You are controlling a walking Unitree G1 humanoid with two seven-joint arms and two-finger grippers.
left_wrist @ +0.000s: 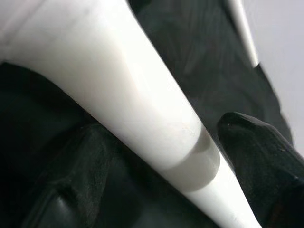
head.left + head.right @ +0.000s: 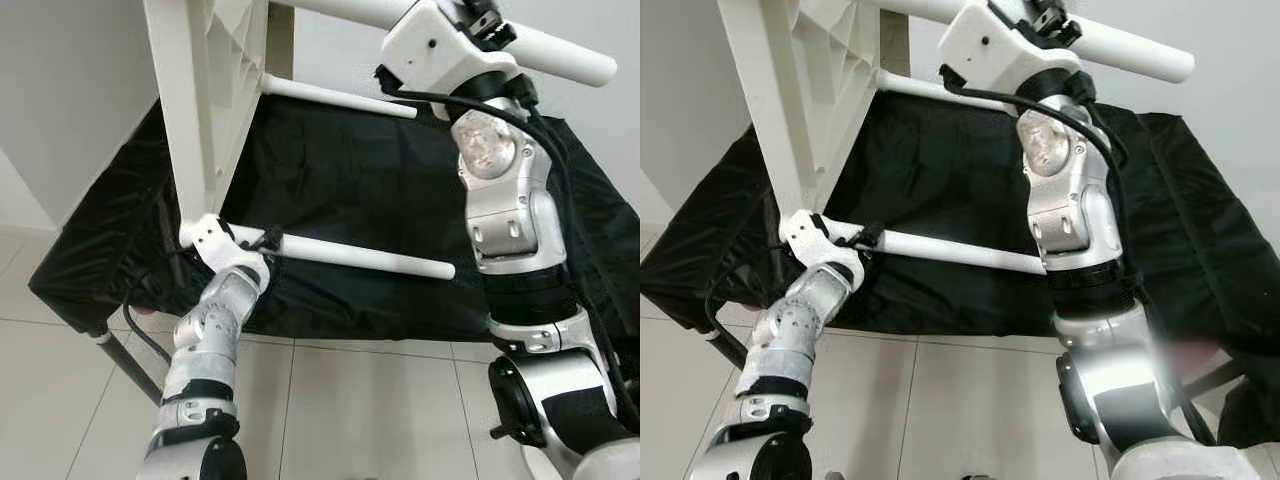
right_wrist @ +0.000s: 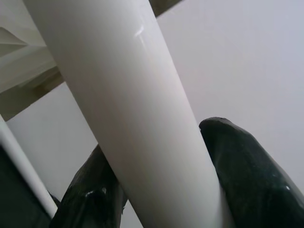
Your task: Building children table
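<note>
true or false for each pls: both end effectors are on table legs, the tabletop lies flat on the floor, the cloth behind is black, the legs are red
1. Both end effectors are on table legs: true. The left end effector is on the lower leg, the right end effector on the upper leg.
2. The tabletop lies flat on the floor: false. It stands on edge, held up.
3. The cloth behind is black: true.
4. The legs are red: false. They are white.

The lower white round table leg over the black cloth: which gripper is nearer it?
Left. The left gripper is open around the lower white round table leg near the tabletop; the right gripper grips the upper leg.
</note>
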